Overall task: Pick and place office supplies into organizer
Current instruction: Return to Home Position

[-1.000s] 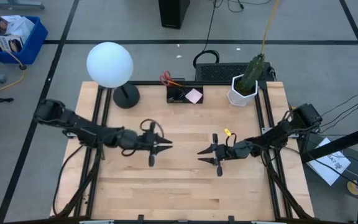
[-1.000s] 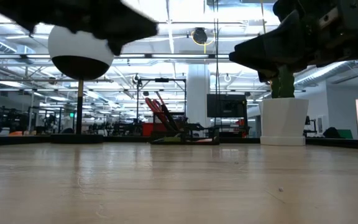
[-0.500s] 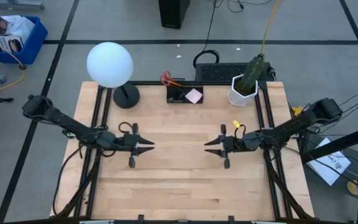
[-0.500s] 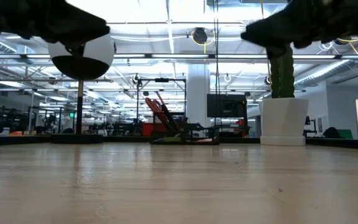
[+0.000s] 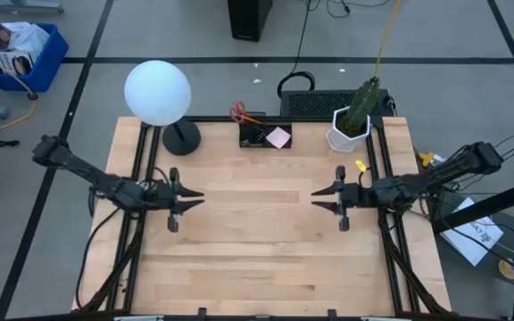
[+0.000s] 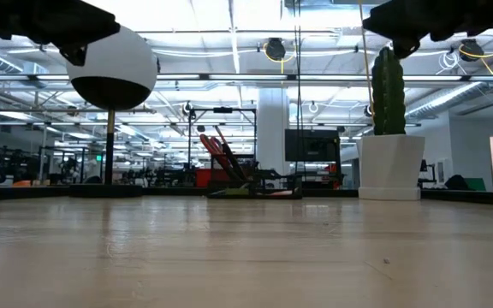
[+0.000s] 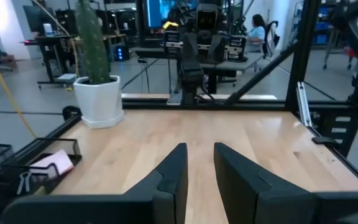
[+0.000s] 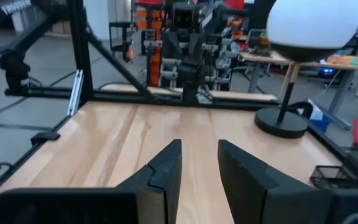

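The black organizer stands at the table's far edge. In it are a pink sticky-note pad, red-handled scissors and an orange pencil. My left gripper hovers level over the table's left half, and its fingers are open with nothing between them. My right gripper hovers level over the right half, facing the left one, and is also open with nothing between its fingers. The organizer also shows in the left wrist view and at the edge of the right wrist view.
A lamp with a white globe on a round black base stands at the far left. A white pot with a cactus stands at the far right. Black frame rails run along both sides. Bare wood lies between and in front of the grippers.
Both grippers have drawn apart from the table's middle, the left toward the left edge and the right toward the right edge. In the low view both have risen toward the picture's top. The gaps between their fingers look unchanged.
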Controlling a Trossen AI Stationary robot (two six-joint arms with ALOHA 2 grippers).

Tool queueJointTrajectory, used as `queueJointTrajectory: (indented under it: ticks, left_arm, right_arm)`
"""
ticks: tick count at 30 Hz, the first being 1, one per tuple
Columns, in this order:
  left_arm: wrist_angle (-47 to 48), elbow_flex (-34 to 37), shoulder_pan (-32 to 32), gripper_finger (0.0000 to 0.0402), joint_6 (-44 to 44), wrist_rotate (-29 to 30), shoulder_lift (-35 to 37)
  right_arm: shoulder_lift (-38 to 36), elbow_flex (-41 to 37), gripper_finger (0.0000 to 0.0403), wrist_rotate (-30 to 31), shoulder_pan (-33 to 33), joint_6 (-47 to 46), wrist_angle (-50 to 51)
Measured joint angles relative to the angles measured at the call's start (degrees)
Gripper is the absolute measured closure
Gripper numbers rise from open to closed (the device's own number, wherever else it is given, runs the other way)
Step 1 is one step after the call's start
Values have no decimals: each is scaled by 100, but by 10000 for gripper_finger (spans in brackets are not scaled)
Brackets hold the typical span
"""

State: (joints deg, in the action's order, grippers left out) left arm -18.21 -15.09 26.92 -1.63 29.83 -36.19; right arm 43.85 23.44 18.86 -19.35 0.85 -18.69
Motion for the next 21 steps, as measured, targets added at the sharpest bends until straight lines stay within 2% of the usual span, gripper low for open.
queueJointTrajectory:
  ticks: [5, 8, 11, 16, 21]
  left_arm:
    - [623, 0, 6, 316, -17, -62, 663]
    - [754, 0, -41, 316, 40, -264, 949]
    - [817, 0, -202, 316, 154, -518, 1094]
    - [1353, 0, -596, 316, 255, -636, 1398]
    - [1517, 4, -877, 316, 276, -1431, 1772]
  right_arm:
    - [-433, 0, 303, 30, 0, 27, 275]
    - [-694, -2, 305, -387, 2, 81, 480]
    - [-912, -163, 304, -703, 2, 125, 354]
    - [-1439, -530, 303, -690, 2, 139, 324]
    - [-1996, -877, 305, -694, 12, 144, 307]
